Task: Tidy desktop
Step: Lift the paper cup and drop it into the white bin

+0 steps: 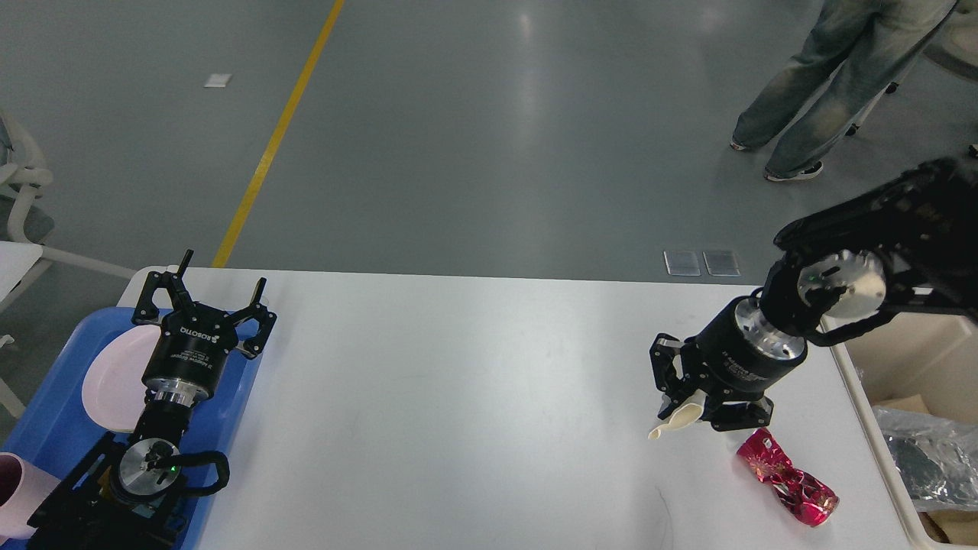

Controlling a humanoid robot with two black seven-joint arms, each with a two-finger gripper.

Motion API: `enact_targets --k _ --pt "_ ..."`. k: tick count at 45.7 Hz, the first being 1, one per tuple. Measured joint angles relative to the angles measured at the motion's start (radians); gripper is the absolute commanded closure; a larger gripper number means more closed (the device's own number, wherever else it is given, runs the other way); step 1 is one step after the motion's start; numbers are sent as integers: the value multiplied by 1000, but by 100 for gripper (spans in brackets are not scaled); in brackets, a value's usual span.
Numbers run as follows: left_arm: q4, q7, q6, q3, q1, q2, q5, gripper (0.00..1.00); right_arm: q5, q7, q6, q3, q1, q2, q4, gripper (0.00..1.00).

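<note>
Pinching a cream scrap (676,420) over the bench (458,397), the right hand (688,405) sits just left of the bin (863,397); the left hand (206,302) gapes wide, far off.

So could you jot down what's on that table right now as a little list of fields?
surface: white desktop
left gripper: open, empty, over the blue tray
tray contents: pink plate, pink cup
right gripper: shut on a small cream scrap
loose item: crumpled red wrapper, lying right of the scrap
table's right edge: cream bin holding rubbish
</note>
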Motion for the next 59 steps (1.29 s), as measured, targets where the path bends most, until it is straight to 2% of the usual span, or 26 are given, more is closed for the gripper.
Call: enact_targets --k 7,12,24,27,30,35,39,44,52,59 --pt "0 0 0 0 0 0 0 4 -112 0 123 -68 268 -49 53 100" --pt "0 -1 0 0 0 0 0 4 -170 1 179 -107 390 -59 88 100" --pt "1 -1 0 0 0 0 0 4 -238 16 198 -141 427 -62 118 100" --pt "1 -1 0 0 0 0 0 4 -239 32 192 -170 423 -57 113 100" --pt "1 -1 0 0 0 0 0 4 -242 70 186 -222 411 -46 98 100" --pt "1 -1 -1 0 0 0 0 4 -269 151 173 -314 361 -36 57 100" --pt "0 -1 -1 0 0 0 0 4 -281 175 136 -384 291 -47 7 100" --pt "0 -1 -1 0 0 0 0 4 -282 179 71 -437 176 -108 -77 100" --pt "1 -1 -1 0 0 0 0 4 -278 177 2 -430 -31 -281 -262 100" --pt "2 -1 0 0 0 0 0 4 -275 176 -146 -326 -292 -384 -421 100"
